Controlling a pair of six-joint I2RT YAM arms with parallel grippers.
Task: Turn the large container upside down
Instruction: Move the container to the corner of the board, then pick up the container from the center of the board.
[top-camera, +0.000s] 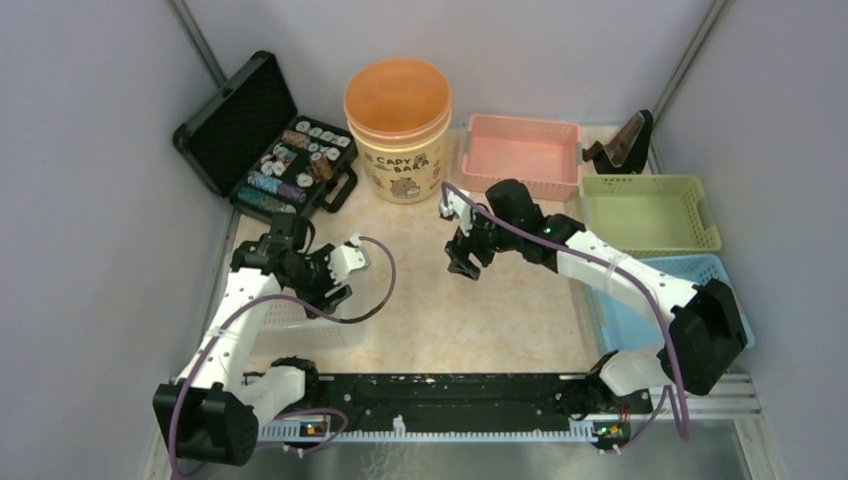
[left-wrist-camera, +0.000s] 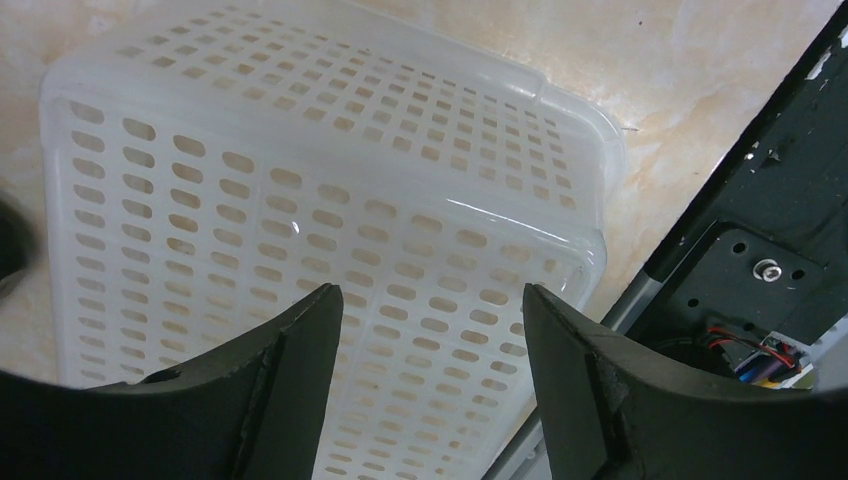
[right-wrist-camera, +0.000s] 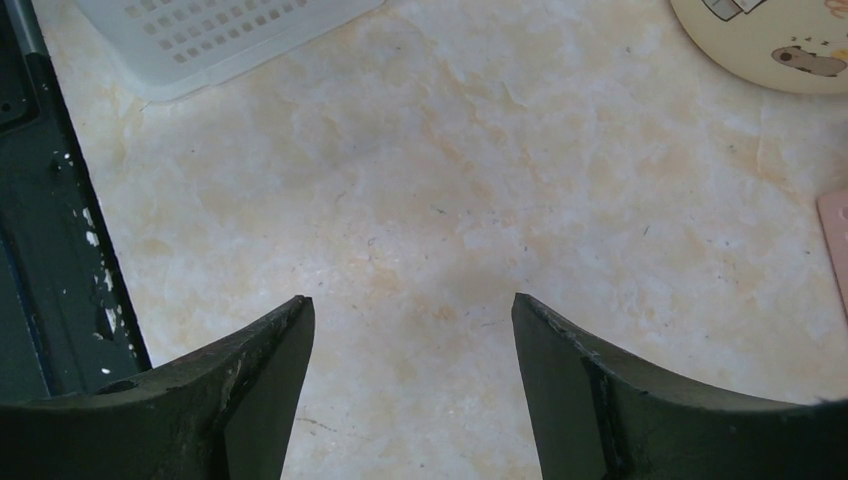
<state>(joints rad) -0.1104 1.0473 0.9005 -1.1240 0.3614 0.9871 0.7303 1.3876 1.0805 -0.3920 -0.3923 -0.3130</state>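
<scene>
Table (top-camera: 480, 310) in front of me, mostly bare marble in the middle. At the back stands the bucket (top-camera: 397, 130), the biggest vessel here, and I take it for the container I have to flip. It sits upright, mouth open to the ceiling, between the black case (top-camera: 262, 135) and the pink basket (top-camera: 520, 150). So by my reading, nothing is turned yet and I'm at the approach.

Nearer me on the left is the white basket (left-wrist-camera: 300, 200); whether it lies base up I can't tell.

My left gripper (left-wrist-camera: 430, 295) hangs over that basket, fingers spread, nothing between them. My right gripper (right-wrist-camera: 410, 300) points down at bare table short of the bucket, fingers spread too, empty.

Next, as I see it: both arms reach back and flank the bucket. It looks too wide for one pinch across, so I'd take the rim or press the wall from both sides, tip it, and roll it mouth-down without hitting the case.
</scene>
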